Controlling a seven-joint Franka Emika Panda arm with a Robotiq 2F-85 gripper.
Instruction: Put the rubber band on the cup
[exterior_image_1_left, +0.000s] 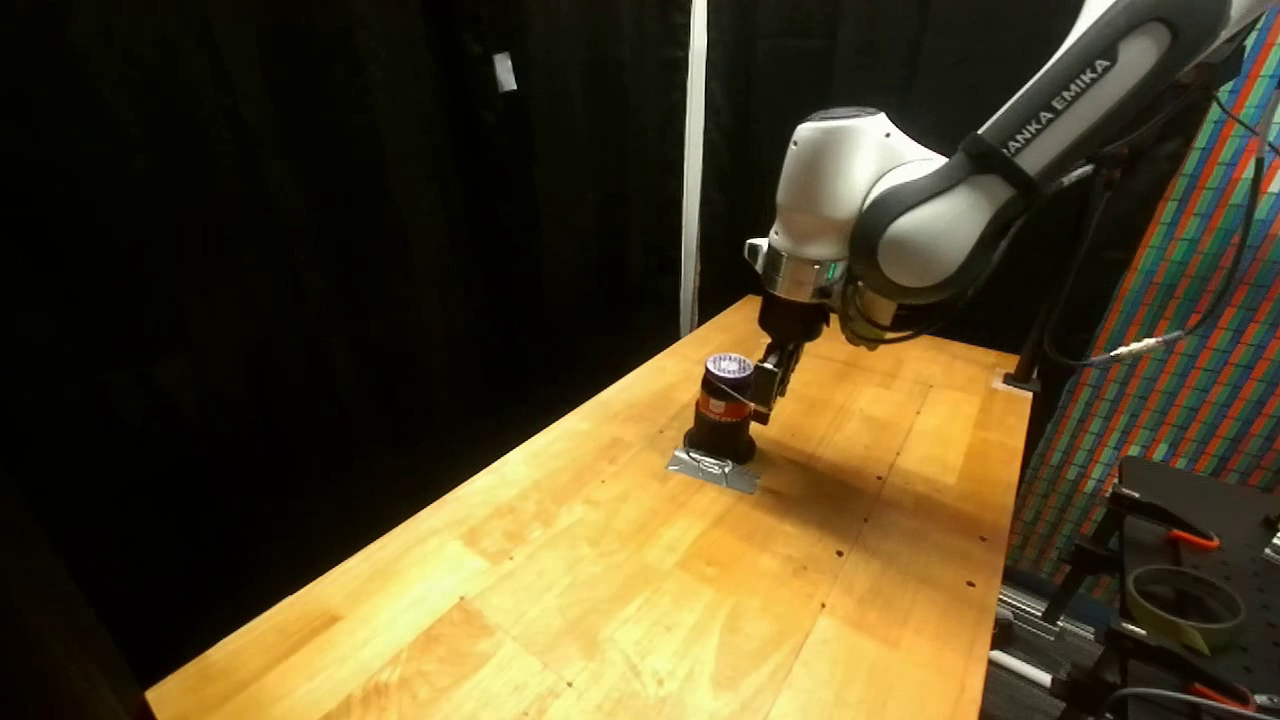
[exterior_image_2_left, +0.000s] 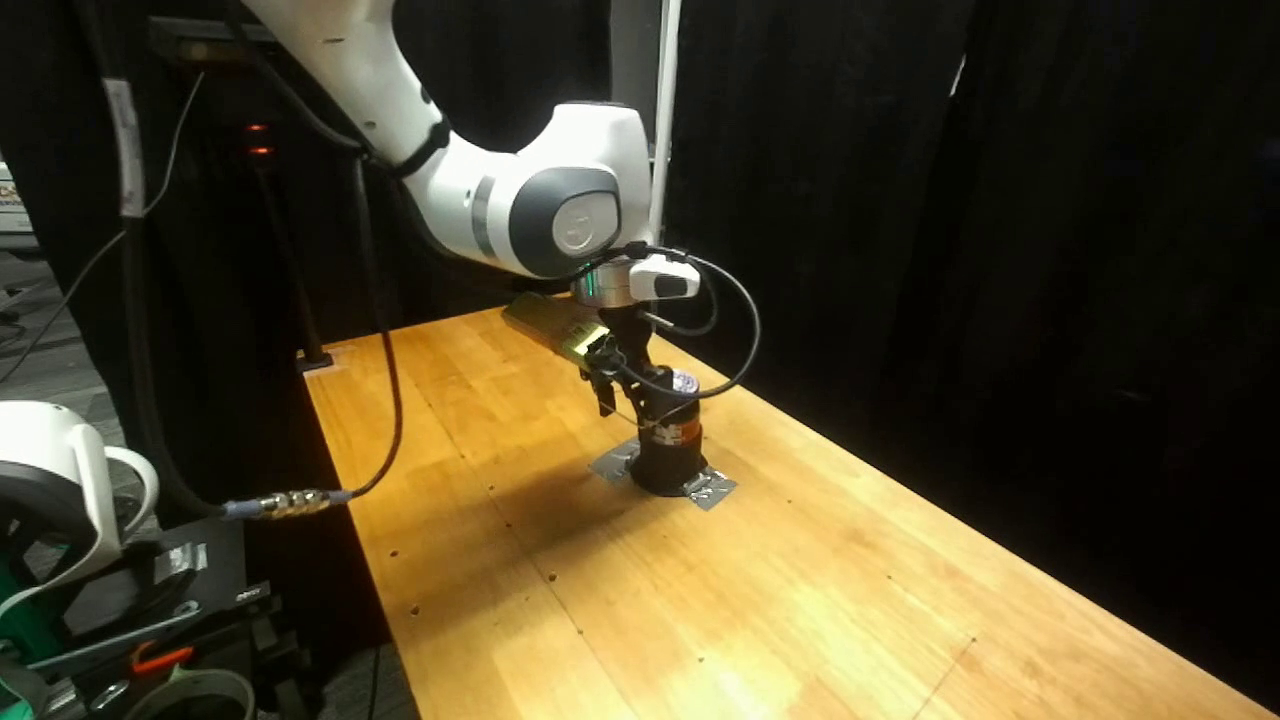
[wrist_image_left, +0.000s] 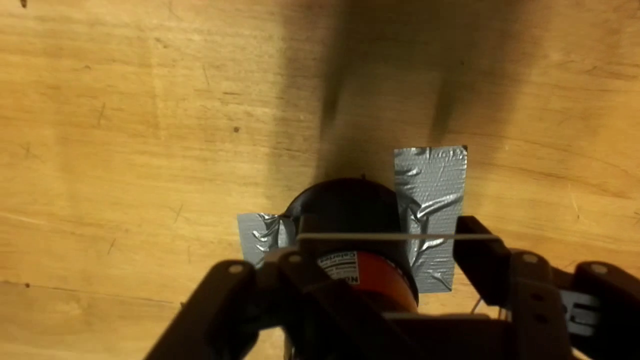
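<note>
Across end effector (wrist_image_left: 387, 236) (cup (exterior_image_1_left: 722, 410) beside): rubber band (wrist_image_left: 430, 236).

In an exterior view, you look down from above, slantwise along the wooden table (exterior_image_1_left: 640, 590), with the arm (exterior_image_1_left: 900, 190) at the upper right of the frame. In an exterior view with a cable connector (exterior_image_2_left: 290, 503) at the lower left, you look down along that table too, but have the arm at the upper left. Both stand well back and share the cup (exterior_image_1_left: 722, 410) near mid-frame. Your wrist view faces down, close above the table, with the gripper (wrist_image_left: 390, 235) in its lower half; it shares the cup, below centre.
</note>
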